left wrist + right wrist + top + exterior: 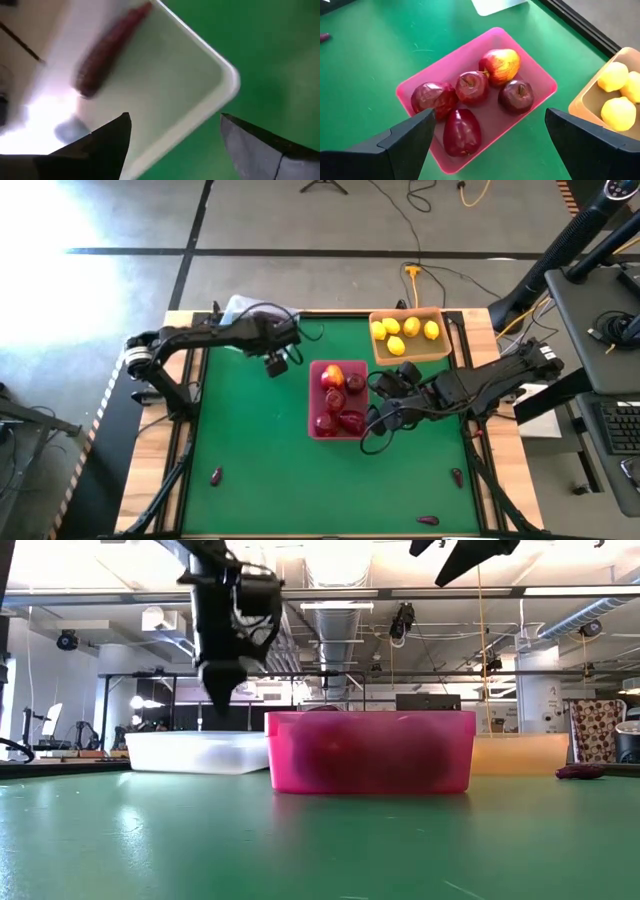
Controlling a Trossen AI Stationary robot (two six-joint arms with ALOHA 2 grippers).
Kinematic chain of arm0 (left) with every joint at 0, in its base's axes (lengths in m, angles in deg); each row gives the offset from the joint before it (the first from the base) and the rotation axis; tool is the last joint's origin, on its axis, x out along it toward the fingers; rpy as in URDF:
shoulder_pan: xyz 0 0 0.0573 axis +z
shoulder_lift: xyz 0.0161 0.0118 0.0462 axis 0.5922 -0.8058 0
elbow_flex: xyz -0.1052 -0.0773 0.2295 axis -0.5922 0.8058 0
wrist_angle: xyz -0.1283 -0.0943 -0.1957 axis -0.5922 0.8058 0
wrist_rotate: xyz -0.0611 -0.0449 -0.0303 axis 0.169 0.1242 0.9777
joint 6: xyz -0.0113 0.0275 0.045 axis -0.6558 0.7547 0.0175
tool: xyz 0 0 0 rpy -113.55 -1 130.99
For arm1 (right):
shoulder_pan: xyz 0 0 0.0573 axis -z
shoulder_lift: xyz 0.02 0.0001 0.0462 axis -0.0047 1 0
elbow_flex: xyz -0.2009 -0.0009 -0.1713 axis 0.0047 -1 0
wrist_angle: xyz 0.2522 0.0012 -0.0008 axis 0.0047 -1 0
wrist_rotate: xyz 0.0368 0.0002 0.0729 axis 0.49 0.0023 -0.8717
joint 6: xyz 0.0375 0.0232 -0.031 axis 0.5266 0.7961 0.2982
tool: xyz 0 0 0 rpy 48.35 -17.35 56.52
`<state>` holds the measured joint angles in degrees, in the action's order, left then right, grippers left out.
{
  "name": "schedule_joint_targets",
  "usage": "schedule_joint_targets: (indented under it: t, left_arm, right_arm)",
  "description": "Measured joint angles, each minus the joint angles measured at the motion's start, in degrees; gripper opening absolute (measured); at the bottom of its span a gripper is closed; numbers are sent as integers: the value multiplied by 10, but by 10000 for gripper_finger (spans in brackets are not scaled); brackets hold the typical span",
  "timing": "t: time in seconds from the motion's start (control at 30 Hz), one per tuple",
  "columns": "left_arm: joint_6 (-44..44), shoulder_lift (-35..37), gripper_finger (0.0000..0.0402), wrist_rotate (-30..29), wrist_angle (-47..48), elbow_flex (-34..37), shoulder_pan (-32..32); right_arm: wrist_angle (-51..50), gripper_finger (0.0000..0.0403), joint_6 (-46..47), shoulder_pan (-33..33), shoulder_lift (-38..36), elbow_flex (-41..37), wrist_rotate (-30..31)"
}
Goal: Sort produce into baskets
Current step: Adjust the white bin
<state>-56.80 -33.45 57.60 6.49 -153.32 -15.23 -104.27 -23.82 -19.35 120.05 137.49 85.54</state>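
My left gripper [277,364] is open and empty, hovering over the near corner of the pale blue tray [200,75]. One dark maroon piece [107,50] lies in that tray. My right gripper [385,418] is open and empty, raised beside the pink-red tray [314,402], which shows under it in the right wrist view [490,112]. That tray holds several red fruits [472,87] and one red-yellow fruit [500,65]. The tan-orange tray [408,352] holds several lemons [405,332].
Three loose maroon pieces lie on the green mat: near left [216,475], near right [457,477] and at the near edge [428,520]. The pink-red tray stands nearer than the other two trays, as the low view shows [370,752].
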Motion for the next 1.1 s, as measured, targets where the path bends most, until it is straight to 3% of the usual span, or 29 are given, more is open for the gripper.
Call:
schedule_joint_targets:
  t: [0.2,0.37,0.5,0.73,1.1]
  left_arm:
    - [27,0,284,-34,28,-48,78]
    - [-35,-8,284,-47,25,-35,191]
    - [-99,-35,284,42,57,-26,257]
    - [-135,-76,284,117,68,13,276]
    - [-152,-29,284,123,150,59,272]
  right_arm:
    - [4,368,13,0,5,0,0]
    - [5,368,24,-2,18,0,0]
    - [11,368,26,-7,28,0,-3]
    - [17,368,27,-10,35,0,-5]
    - [14,368,34,-25,35,0,-4]
